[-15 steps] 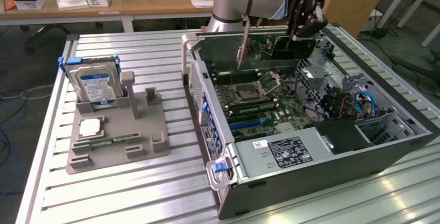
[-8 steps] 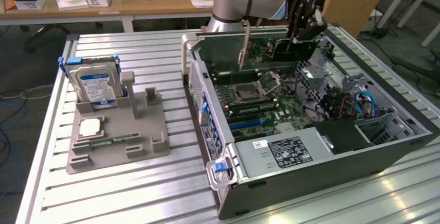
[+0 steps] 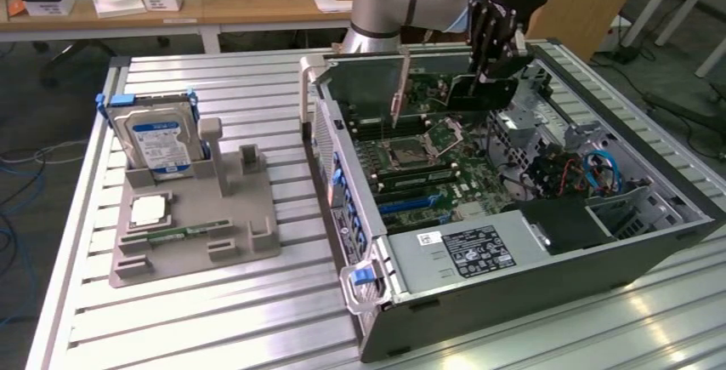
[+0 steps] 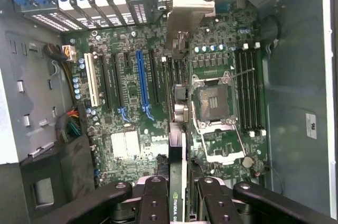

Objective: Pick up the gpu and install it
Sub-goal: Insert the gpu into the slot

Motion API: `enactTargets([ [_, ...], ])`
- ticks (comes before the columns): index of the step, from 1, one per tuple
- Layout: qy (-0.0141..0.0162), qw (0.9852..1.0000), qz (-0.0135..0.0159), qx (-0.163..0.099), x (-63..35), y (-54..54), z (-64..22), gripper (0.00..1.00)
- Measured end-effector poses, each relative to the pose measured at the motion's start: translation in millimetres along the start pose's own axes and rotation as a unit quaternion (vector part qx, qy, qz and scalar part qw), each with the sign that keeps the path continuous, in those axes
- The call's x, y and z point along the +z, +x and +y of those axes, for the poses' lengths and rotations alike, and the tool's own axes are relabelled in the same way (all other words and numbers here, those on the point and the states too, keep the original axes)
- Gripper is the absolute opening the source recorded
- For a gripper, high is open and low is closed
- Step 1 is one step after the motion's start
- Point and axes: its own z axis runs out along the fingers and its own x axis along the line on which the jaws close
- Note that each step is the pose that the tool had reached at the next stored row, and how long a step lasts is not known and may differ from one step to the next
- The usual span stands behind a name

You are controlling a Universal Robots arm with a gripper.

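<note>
The black two-fingered gripper [image 4: 178, 198] is clenched on the thin dark gpu card [image 4: 177, 168], held edge-on over the green motherboard [image 4: 127, 113] inside the open grey computer case [image 3: 511, 289]; the blue-labelled silver hard drive [image 3: 159, 136] is stood at the case's nine o'clock in the exterior view.

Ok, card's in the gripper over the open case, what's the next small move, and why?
Probably slide the gpu sideways over the long blue slot before lowering. The gripper holds it edge-on above the motherboard, beside the CPU socket, clearly off that slot's line.
</note>
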Motion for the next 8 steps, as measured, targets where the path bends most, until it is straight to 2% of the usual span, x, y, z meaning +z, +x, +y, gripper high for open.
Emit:
enactTargets([
  [3, -0.0036, 0.9999, 0.0, -0.016, 4.5, 0.6, 0.1, 0.26],
  [8, -0.0049, 0.9997, 0.0, -0.025, 13.4, 1.1, 0.4, 0.26],
])
